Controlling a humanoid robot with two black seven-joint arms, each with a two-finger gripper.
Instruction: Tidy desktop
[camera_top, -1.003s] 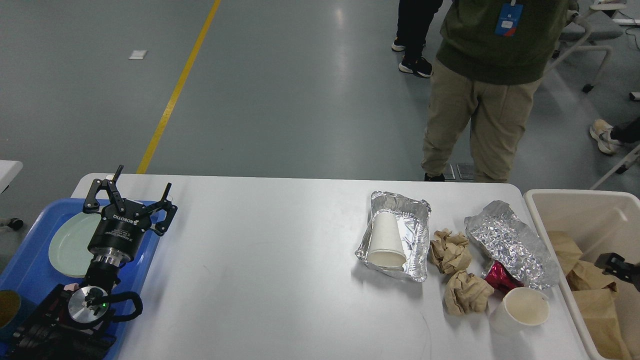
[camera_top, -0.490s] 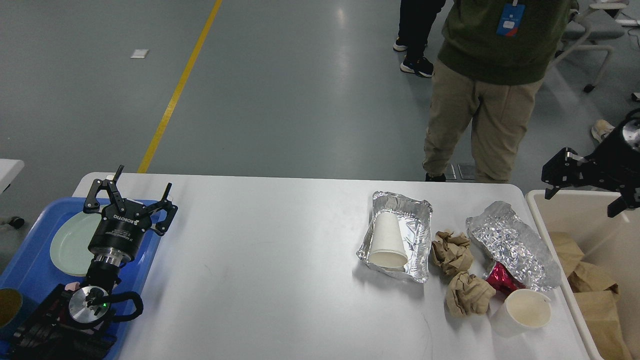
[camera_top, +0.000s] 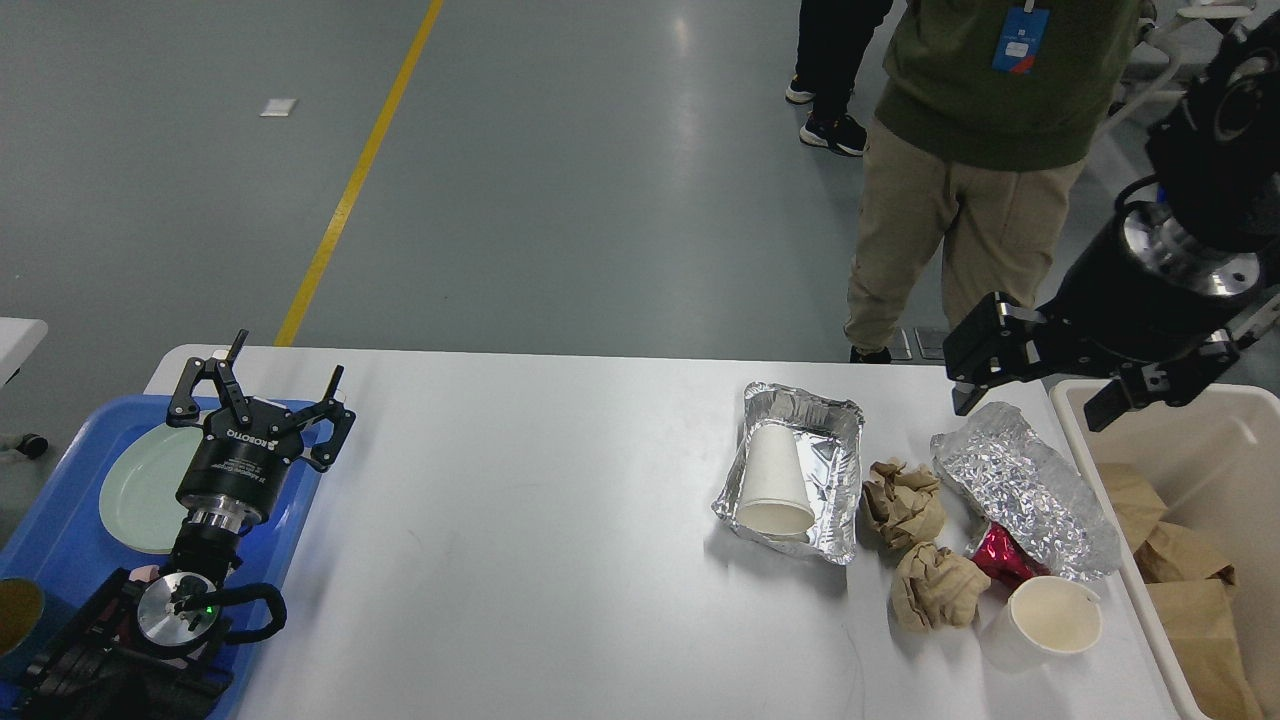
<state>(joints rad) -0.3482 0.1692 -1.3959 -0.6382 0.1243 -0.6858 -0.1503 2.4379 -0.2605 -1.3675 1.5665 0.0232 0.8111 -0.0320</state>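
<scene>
The right hand (camera_top: 1035, 385), open above the crumpled foil (camera_top: 1025, 490), could crush it or knock the cup (camera_top: 1050, 620) off the worktop (camera_top: 560, 520).

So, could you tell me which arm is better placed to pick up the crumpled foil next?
Right. The right gripper hangs open high above the crumpled foil; the left gripper is far off over the blue tray.

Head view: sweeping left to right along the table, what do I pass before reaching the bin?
Blue tray with the pale green plate → left gripper → bare desktop → foil tray holding a paper cup → crumpled brown paper balls → crumpled foil sheet → beige bin.
</scene>
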